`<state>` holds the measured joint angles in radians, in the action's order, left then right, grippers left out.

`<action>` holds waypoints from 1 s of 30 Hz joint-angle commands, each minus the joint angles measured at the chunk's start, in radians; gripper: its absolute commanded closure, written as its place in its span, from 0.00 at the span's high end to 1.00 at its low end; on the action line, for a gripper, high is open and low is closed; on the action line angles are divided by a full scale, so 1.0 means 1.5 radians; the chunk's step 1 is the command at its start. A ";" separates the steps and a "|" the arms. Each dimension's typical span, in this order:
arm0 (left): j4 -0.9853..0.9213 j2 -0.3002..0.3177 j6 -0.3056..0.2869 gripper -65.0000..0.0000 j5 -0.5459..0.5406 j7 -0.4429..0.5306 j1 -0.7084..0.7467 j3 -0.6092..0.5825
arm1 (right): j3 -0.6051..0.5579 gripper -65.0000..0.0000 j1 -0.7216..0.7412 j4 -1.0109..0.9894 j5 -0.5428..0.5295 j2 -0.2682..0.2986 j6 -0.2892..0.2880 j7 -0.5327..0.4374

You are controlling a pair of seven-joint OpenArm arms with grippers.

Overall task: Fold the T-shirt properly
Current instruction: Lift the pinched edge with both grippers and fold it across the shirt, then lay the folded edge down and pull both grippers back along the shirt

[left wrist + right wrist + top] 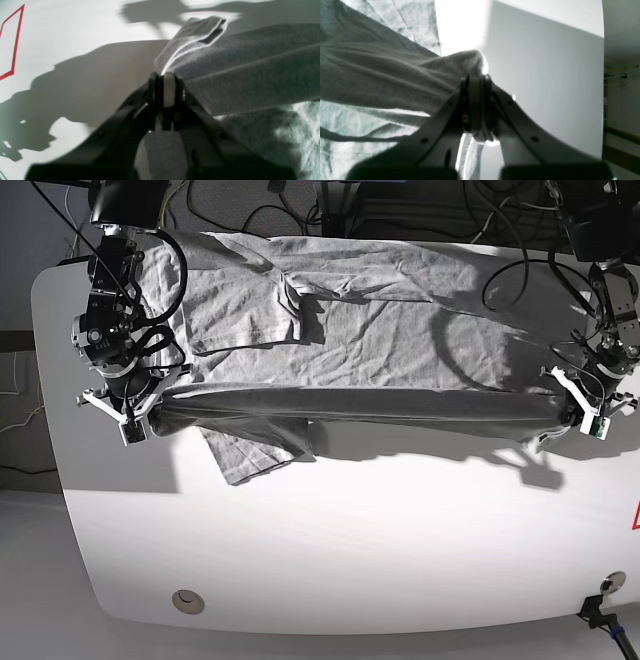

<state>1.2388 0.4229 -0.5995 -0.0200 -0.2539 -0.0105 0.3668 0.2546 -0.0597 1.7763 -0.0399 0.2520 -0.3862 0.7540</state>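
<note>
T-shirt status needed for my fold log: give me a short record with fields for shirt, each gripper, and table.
shirt: grey T-shirt spread on the table, near edge lifted into a taut roll
left gripper: shut on shirt's edge
right gripper: shut on the opposite end
table: white, red marking at one edge
</note>
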 commanded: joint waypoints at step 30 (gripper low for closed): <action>-0.014 0.041 0.012 0.42 -0.005 -0.031 0.061 0.033 | 0.006 0.33 -0.108 -0.030 0.005 0.005 0.006 -0.011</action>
<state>1.1995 0.4583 -0.5915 -0.0261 -0.3023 0.0963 0.4103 0.2562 -0.2302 1.7027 -0.0307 0.2466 -0.3828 0.7441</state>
